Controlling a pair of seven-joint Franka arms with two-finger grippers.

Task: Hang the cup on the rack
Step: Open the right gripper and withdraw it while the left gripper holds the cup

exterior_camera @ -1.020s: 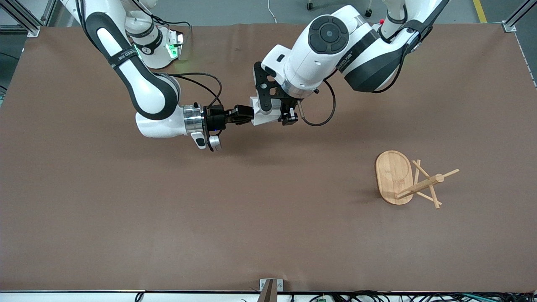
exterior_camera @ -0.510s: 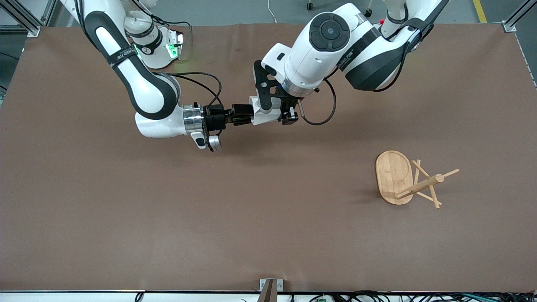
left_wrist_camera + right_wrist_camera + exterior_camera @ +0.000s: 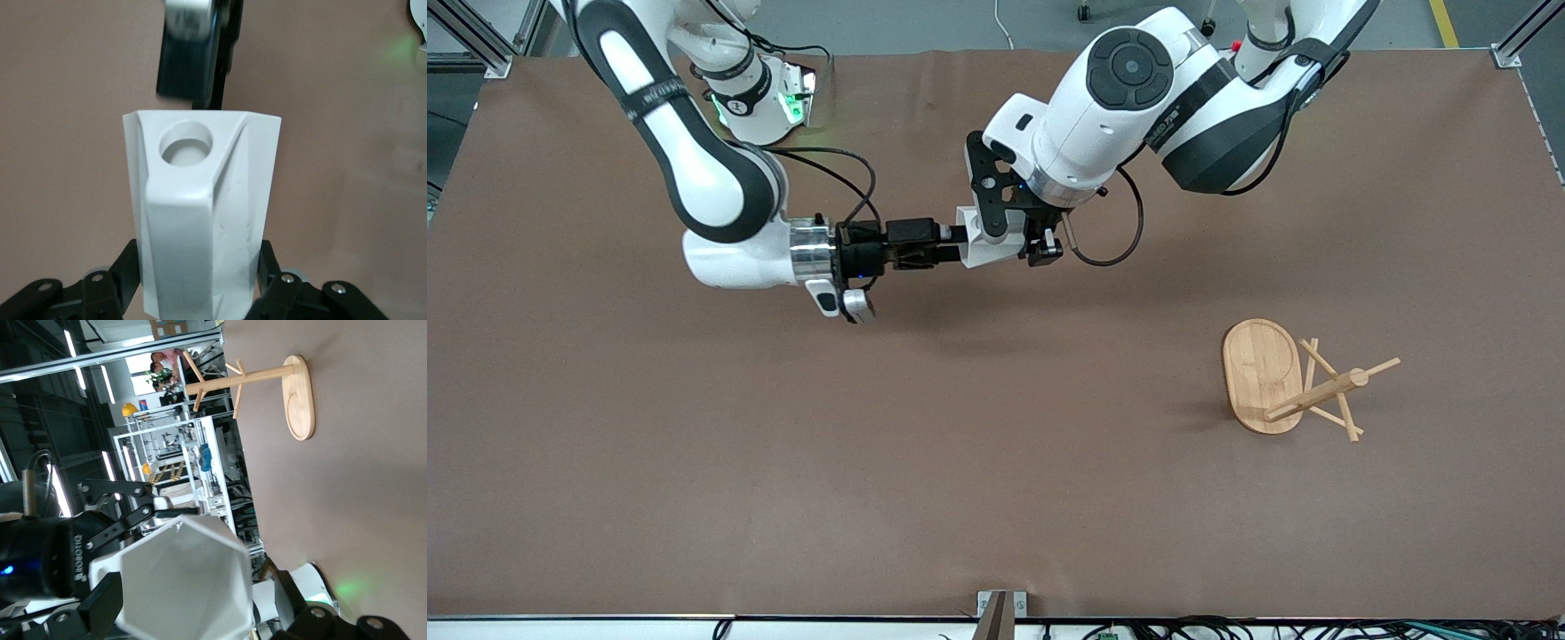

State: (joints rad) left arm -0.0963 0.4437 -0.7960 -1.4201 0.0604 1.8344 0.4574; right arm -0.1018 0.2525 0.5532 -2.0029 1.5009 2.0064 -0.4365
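Step in hand: handover of the cup [image 3: 985,246] in mid-air, judged from both grippers meeting at it over the table [image 3: 694,462] between the 2 arm bases.
Left gripper [image 3: 1024,246]: over the middle of the table, clenched on the cup's tapered body; in the left wrist view its fingers [image 3: 270,267] press the 2 flanks of the cup [image 3: 203,213], handle with round hole facing the camera.
Right gripper [image 3: 951,246]: level, pointing toward the left arm's end, fingers apart at the cup's rim; in the right wrist view the hexagonal mouth [image 3: 190,587] sits between its spread fingers [image 3: 100,607] without a clear pinch. Judged released.
Cup position: held clear of the table, lying on its side, mouth toward the right gripper.
Rack [image 3: 1294,380]: upright on its oval base, toward the left arm's end, nearer the front camera than the cup and well apart from it. Nothing hangs on its pegs.
Next move, judgement: right gripper needs to back off clear of the rim; left arm then carries the cup to the rack and threads the handle hole over 1 peg. Hole alignment with a thin peg is the hard part.
Progress: early to middle; hanging not yet done.
Count: 1 cup, 1 rack, 2 arms, 2 grippers.
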